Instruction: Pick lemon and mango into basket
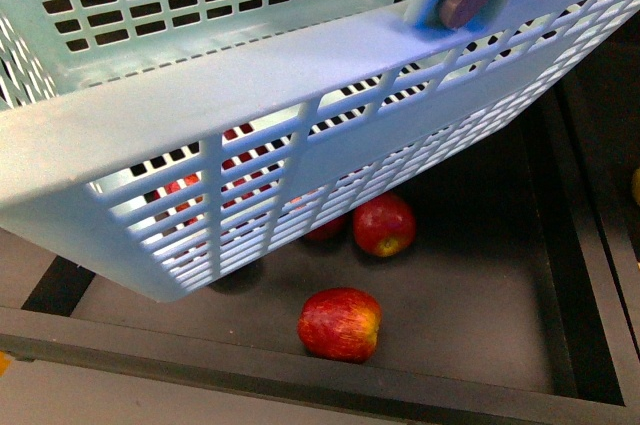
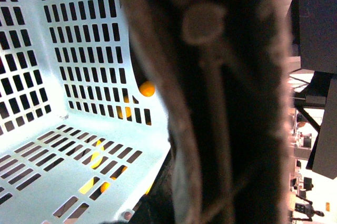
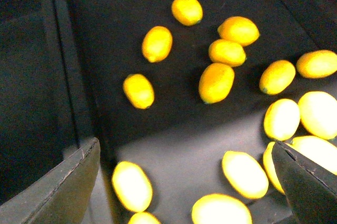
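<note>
My right end effector (image 3: 184, 145) gapes wide; small oval yellow-orange lemon (image 3: 216, 83) at 12 o'clock, long axis 1-to-7.

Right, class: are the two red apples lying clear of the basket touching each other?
Apart. The front view shows dark bin floor between the nearer red apple and the farther red apple.

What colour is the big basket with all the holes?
The basket is light teal-blue. The front view shows it best.
</note>
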### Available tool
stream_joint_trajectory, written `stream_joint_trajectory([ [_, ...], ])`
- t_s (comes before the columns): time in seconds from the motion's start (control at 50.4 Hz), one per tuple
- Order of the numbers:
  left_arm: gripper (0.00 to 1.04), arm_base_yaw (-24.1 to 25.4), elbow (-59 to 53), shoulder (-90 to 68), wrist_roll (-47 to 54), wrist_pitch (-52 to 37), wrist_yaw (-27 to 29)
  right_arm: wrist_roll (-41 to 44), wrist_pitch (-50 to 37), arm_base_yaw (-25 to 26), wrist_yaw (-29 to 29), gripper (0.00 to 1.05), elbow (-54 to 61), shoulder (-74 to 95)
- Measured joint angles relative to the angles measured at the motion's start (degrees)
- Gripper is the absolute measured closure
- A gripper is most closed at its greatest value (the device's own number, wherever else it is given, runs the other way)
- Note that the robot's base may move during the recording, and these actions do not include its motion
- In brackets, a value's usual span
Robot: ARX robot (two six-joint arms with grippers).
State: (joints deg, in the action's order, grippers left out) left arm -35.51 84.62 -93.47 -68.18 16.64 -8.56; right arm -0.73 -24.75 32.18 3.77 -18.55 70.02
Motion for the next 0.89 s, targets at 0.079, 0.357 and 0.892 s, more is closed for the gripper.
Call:
stream_joint_trajectory([
  [0.079, 1.00, 0.0, 0.0, 0.0, 0.0, 0.0, 0.0, 1.0, -5.1, 0.6, 0.0, 0.09, -3.5, 9.7],
  [0.357, 1.00, 0.0, 0.0, 0.0, 0.0, 0.0, -0.2, 0.3, -7.8, 1.0, -3.7, 0.09, -22.5, 42.8],
  [0.892, 1.00, 0.0, 0.0, 0.0, 0.0, 0.0, -0.2, -16.0, 2.0, 0.4, -9.7, 0.09, -54.2, 70.8],
])
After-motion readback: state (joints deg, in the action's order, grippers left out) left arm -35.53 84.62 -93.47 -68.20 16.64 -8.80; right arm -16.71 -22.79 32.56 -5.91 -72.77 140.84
